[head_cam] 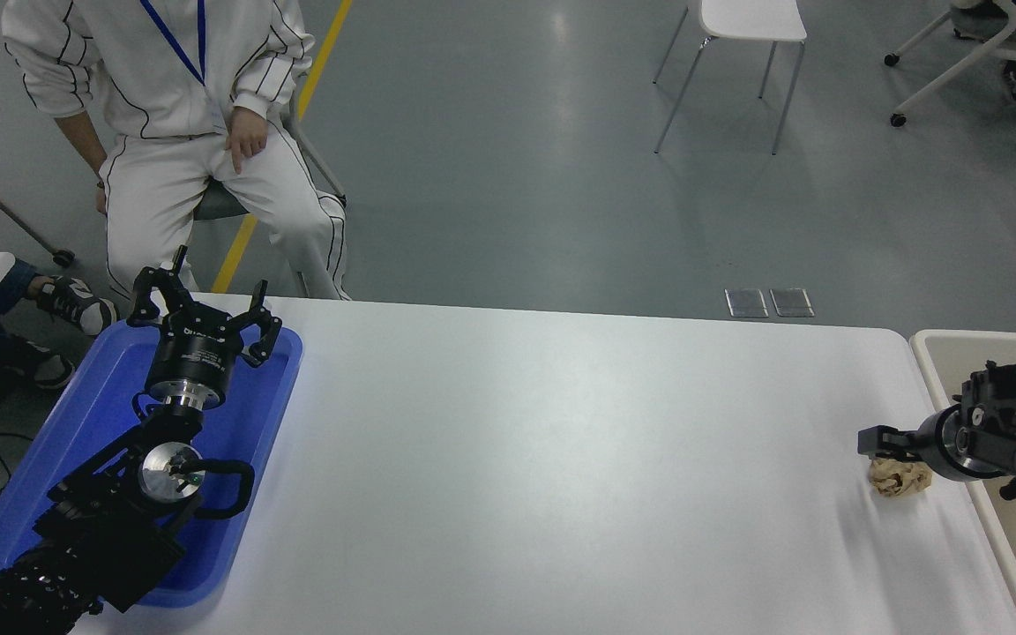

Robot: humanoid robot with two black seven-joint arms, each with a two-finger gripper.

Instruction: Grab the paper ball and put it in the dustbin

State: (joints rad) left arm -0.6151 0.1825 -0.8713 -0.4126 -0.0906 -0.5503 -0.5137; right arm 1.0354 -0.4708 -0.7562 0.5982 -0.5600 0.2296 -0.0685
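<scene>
At the far left we see our left arm parked over the blue tray (93, 414), its left gripper (201, 310) standing with fingers spread wide and holding nothing. Behind it, beyond the table's far edge, a person (182, 115) in white clothes sits on a chair, hands well away from the work. The white table (517, 459) stretches bare across the middle, so nothing lies between us and the job.

Moving right, the paper ball (899, 477) sits on the table near its right edge, just beside the dustbin (958, 346), whose pale rim and cream inner wall show at the picture's right side. Our right gripper (885, 444) comes in from the right, low over the ball, its dark fingertip touching or just above the ball's far upper side. We cannot tell how far its claw is parted, since only one finger shows clearly and the wrist hides the rest.

We judge the task barely begun: the ball is not lifted and nothing is in the bin. Left to do are the grasp, the lift and the short carry over the rim. The main hazard we see is nudging the light wad away, or snagging the bin's rim on the way across.
</scene>
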